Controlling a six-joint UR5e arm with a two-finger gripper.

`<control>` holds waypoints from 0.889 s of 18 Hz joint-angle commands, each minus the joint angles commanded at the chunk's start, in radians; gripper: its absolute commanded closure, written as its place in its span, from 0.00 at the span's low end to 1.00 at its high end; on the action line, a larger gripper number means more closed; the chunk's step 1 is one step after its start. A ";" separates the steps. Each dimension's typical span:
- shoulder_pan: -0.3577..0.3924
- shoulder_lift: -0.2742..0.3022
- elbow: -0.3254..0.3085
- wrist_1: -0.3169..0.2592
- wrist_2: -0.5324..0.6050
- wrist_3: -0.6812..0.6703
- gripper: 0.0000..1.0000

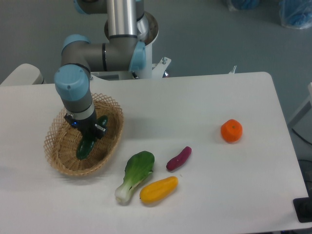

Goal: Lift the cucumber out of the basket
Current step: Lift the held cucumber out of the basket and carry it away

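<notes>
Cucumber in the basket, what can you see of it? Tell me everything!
The cucumber is glossy dark green, long and round-ended. It lies in the woven tan basket, running from lower left to upper right. The gripper covers its middle, so only the lower end and a bit near the top show. Whether the fingers already squeeze it cannot be seen.

A glossy dark green cucumber (87, 145) is seen inside the basket (59, 157), steeply tilted, with its near end low on the basket floor and its far end raised toward the right; its middle is hidden. The basket, an oval of tan wicker with an open lattice rim, is set at the table's left side.
</notes>
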 joint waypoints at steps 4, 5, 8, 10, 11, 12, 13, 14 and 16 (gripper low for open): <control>0.057 0.020 0.080 -0.026 -0.015 0.005 0.96; 0.069 0.018 0.097 -0.026 -0.018 0.012 0.96; 0.121 0.020 0.140 -0.026 -0.021 0.064 0.96; 0.149 0.015 0.166 -0.026 -0.021 0.081 0.96; 0.161 0.012 0.181 -0.026 -0.020 0.100 0.96; 0.173 0.008 0.192 -0.026 -0.017 0.118 0.96; 0.189 0.002 0.201 -0.026 -0.015 0.138 0.96; 0.205 -0.003 0.207 -0.026 -0.014 0.164 0.96; 0.239 -0.017 0.223 -0.028 -0.011 0.219 0.96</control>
